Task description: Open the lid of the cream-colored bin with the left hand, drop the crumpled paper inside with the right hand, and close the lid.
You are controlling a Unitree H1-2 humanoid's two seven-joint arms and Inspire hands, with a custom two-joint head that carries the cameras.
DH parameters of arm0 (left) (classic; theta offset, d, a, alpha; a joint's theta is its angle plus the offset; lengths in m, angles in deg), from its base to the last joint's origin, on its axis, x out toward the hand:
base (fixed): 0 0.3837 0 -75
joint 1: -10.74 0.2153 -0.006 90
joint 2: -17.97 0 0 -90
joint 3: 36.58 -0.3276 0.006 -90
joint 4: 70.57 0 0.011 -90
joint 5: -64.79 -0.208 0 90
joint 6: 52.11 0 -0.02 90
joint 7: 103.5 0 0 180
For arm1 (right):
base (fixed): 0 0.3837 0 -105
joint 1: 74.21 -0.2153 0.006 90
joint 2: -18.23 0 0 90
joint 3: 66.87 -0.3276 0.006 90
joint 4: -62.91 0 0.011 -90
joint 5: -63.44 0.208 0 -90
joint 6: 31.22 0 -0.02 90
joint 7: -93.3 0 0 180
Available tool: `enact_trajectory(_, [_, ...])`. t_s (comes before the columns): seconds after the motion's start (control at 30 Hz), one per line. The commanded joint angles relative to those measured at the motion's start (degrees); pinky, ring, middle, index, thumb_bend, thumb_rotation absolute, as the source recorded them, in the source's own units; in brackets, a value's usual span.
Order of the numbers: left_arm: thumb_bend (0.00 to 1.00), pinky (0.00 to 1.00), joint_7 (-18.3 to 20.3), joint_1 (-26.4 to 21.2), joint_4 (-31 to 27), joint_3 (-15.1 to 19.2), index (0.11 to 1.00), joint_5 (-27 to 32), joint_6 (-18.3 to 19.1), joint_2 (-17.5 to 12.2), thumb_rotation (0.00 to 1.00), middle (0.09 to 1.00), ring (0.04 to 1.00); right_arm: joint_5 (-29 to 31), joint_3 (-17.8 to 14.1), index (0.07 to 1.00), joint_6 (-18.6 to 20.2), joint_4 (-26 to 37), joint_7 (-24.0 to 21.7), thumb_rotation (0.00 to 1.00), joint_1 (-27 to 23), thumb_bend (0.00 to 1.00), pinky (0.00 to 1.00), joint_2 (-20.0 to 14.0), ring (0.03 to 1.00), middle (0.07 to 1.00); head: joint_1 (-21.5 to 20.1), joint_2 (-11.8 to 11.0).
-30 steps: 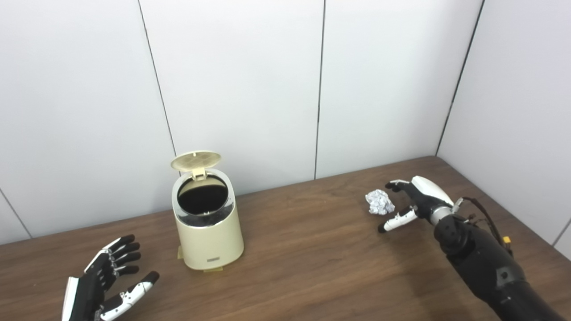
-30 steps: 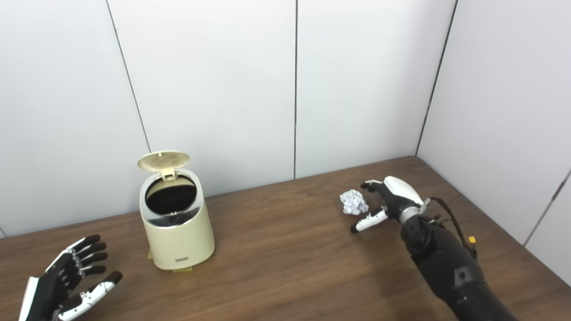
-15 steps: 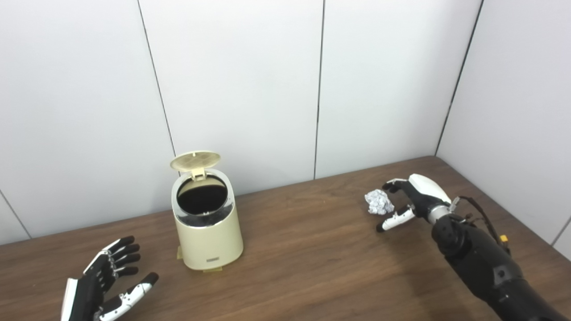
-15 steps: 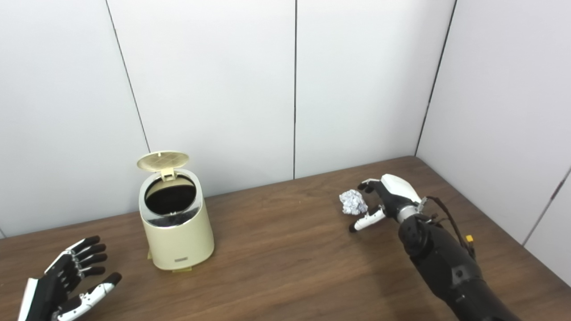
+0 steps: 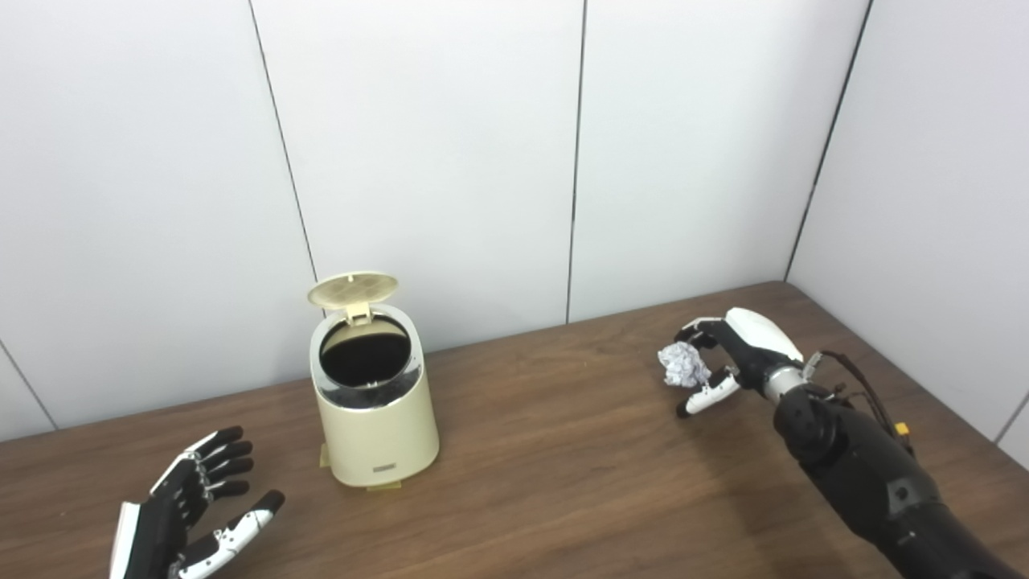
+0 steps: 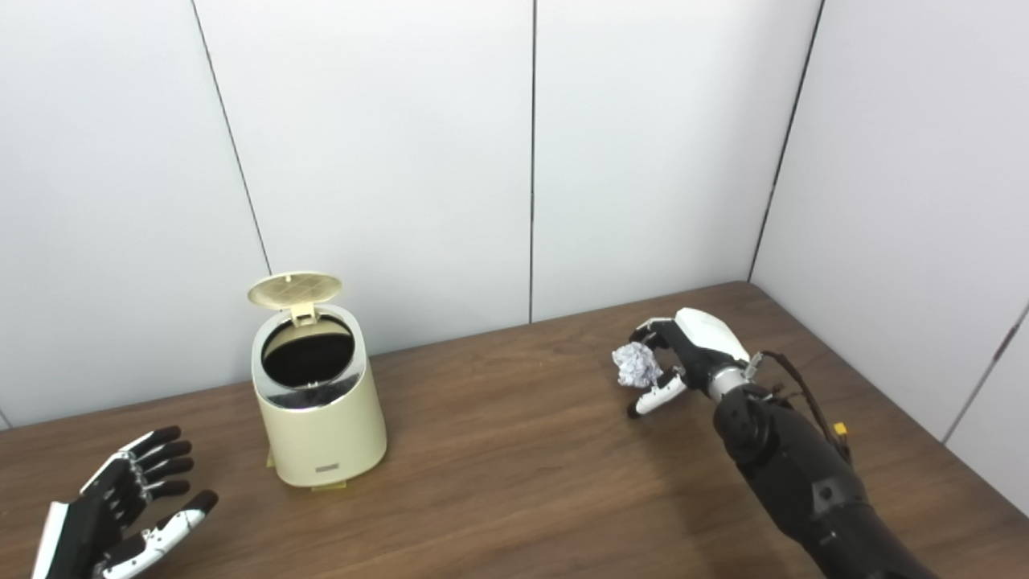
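The cream-colored bin (image 5: 375, 422) stands on the table at the left, with its lid (image 5: 352, 288) swung up and the dark inside showing. The crumpled paper ball (image 5: 682, 365) lies on the table at the right. My right hand (image 5: 744, 351) is right against the ball, its fingers curling over the top and its thumb stretched out below; it is open and the ball rests on the table. My left hand (image 5: 189, 515) is open and empty, palm facing inward, near the front left edge, well clear of the bin.
The brown wooden table (image 5: 547, 466) meets white wall panels at the back and on the right. A cable runs along my right forearm (image 5: 860, 466).
My right hand has moved left and forward up to the paper ball, and its fingers have curled over it. The bin, its lid and my left hand have not moved.
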Motion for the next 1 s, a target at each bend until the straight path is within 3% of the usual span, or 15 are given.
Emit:
enact_trajectory(0.0, [0.65, 0.66, 0.1, 1.2, 0.4, -0.1, 0.793, 0.0, -0.6, -0.4, 0.05, 0.738, 0.716, -0.7, 0.6, 0.709, -0.1, -0.3, -0.4, 0.14, -1.2, 0.74, 0.88, -0.8, 0.803, 0.711, 0.0, 0.1])
enact_trajectory(0.17, [0.65, 0.65, 0.2, 1.4, 0.1, 0.0, 0.793, 0.2, -0.4, -0.4, 0.05, 0.737, 0.714, -0.7, 0.6, 0.678, 0.5, 0.3, -0.5, 0.06, -1.1, 0.71, 0.88, -0.6, 0.757, 0.684, 0.2, 0.2])
enact_trajectory(0.23, [0.65, 0.65, 0.3, 1.4, 0.0, 0.1, 0.792, 0.5, -0.3, -0.4, 0.05, 0.738, 0.716, -1.7, 1.1, 0.532, 0.2, 1.4, 0.3, 0.11, -0.6, 0.56, 0.89, -1.0, 0.715, 0.639, 0.3, 0.5])
enact_trajectory(0.27, [0.65, 0.65, 0.2, 1.5, 0.0, 0.1, 0.792, 0.3, -0.3, -0.4, 0.05, 0.738, 0.717, -2.2, 1.5, 0.512, -0.5, 0.7, 0.8, 0.12, -0.7, 0.54, 0.88, -1.2, 0.683, 0.611, 0.3, 0.5])
enact_trajectory(0.3, [0.65, 0.65, 0.2, 1.4, 0.1, 0.0, 0.792, 0.0, -0.4, -0.5, 0.05, 0.738, 0.716, -2.8, 1.9, 0.500, -0.3, 1.1, 0.8, 0.06, -0.6, 0.53, 0.88, -1.4, 0.667, 0.555, 0.3, 0.6])
enact_trajectory(0.37, [0.65, 0.65, 0.0, 1.3, 0.4, 0.0, 0.792, -0.5, -0.7, -0.7, 0.06, 0.738, 0.716, -3.6, 2.7, 0.490, -0.5, 0.4, 0.8, 0.01, -0.7, 0.53, 0.90, -1.8, 0.663, 0.505, 0.2, 0.7])
enact_trajectory(0.67, [0.64, 0.65, -0.1, 1.3, 0.3, -0.1, 0.797, -0.7, -0.5, -0.8, 0.04, 0.738, 0.713, -5.1, 4.5, 0.482, -0.2, 2.3, 0.1, 0.00, -0.2, 0.53, 0.96, -3.2, 0.686, 0.493, 0.4, 1.1])
enact_trajectory(0.97, [0.64, 0.66, 0.0, 1.4, 0.0, -0.3, 0.797, -0.5, 0.0, -0.5, 0.04, 0.741, 0.717, -5.6, 4.2, 0.482, -3.8, 0.0, 3.1, 0.00, -0.6, 0.53, 0.90, -3.5, 0.677, 0.496, 1.1, 1.3])
